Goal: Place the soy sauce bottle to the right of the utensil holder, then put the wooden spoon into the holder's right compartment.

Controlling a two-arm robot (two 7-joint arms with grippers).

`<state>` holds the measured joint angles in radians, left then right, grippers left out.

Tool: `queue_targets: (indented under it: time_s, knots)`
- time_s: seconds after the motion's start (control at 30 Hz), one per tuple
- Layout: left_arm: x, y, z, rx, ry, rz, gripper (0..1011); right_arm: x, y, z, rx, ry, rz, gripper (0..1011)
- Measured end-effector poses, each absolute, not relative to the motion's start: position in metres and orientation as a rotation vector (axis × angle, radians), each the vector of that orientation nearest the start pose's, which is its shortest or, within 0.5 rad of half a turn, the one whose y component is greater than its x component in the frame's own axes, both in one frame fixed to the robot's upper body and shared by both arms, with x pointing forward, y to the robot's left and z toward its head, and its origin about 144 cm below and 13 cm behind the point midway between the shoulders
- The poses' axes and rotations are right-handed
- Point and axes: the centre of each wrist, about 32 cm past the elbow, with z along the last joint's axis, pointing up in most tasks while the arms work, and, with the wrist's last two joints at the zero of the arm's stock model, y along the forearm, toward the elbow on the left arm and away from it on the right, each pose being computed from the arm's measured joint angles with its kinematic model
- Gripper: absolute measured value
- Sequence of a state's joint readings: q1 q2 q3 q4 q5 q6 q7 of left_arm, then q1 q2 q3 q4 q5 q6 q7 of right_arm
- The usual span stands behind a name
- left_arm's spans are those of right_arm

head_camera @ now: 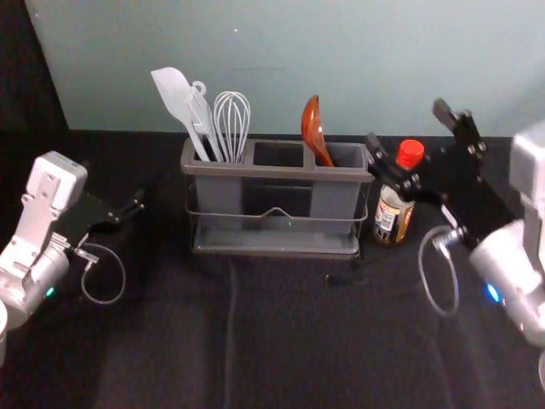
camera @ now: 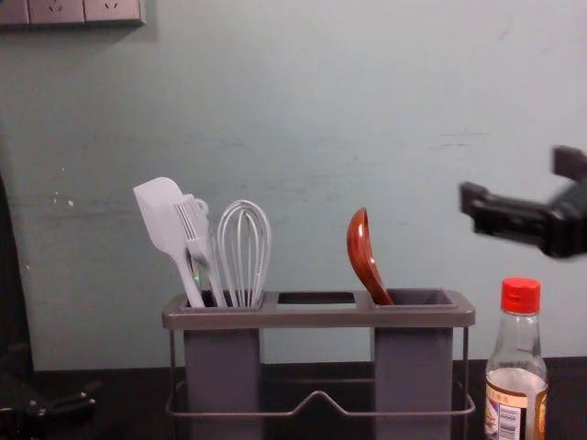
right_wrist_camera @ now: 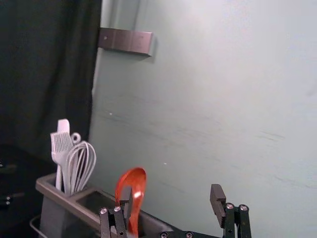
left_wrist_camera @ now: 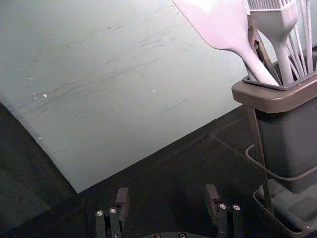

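Leaning spoon [head_camera: 312, 123], right gripper [head_camera: 407, 125] seemingly above bottle [head_camera: 392, 217], chest view baring neck [camera: 519, 328]

Right wrist view: pale wall [right_wrist_camera: 223, 89] glowing near one o'clock, wall fitting [right_wrist_camera: 124, 40] casting soft shadow at eleven. Head view: tablecloth [head_camera: 298, 341] lying dim. Chest view: right gripper [camera: 518, 181] blurring at three.

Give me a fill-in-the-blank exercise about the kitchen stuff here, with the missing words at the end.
The wooden spoon leans in the ____ compartment of the utensil holder.
The whisk and the white spatula share the holder's ____ compartment.
The soy sauce bottle has a ____ cap.
The fingers of the right hand and the left hand are ____, not closed.

Missing words: right; left; red; open.
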<state>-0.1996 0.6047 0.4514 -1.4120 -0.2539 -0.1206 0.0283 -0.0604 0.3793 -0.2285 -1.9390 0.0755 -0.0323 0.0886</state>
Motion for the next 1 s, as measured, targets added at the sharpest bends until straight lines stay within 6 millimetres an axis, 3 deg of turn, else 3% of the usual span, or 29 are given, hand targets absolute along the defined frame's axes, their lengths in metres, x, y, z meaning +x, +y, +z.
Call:
queue_targets:
  time_s: [0.2,0.43,0.63,1.0]
  knots:
    - [0.489,0.31,1.14,0.304,-0.285,1.248,1005,0.394,-0.234,1.201,0.011,-0.414,-1.224,1004]
    - [0.489,0.31,1.14,0.304,-0.285,1.248,1005,0.383,-0.237,1.167,0.033,-0.369,-1.29,1004]
    - [0.489,0.31,1.14,0.304,-0.285,1.248,1005,0.383,-0.237,1.142,0.025,-0.266,-1.327,1004]
    - [0.489,0.31,1.14,0.304,-0.285,1.248,1005,0.396,-0.24,1.117,-0.001,-0.143,-1.355,1004]
